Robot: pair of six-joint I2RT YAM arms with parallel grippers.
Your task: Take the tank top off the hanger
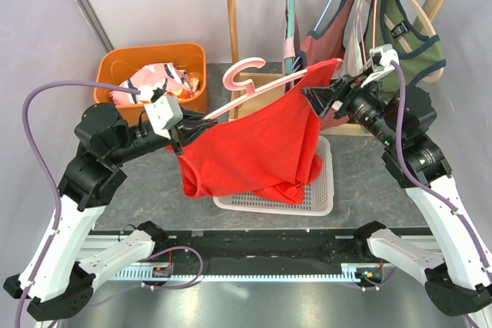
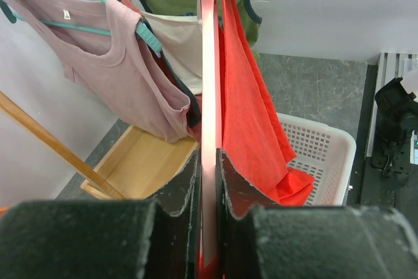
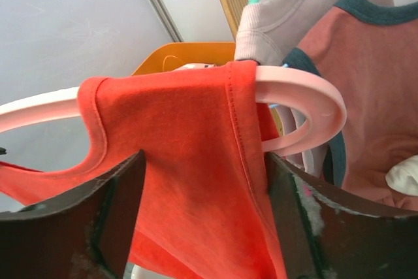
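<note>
Bright, even, diffuse light with soft shadows; wrist views blurred on the near foreground.

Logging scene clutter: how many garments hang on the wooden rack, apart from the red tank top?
4, left to right in the top view: mauve top, rust top, cream garment, green top. Others may be hidden between them.

Grey table (image 1: 357,182): white basket (image 1: 319,191), orange bin (image 1: 154,51), wooden rack (image 1: 231,21).
</note>
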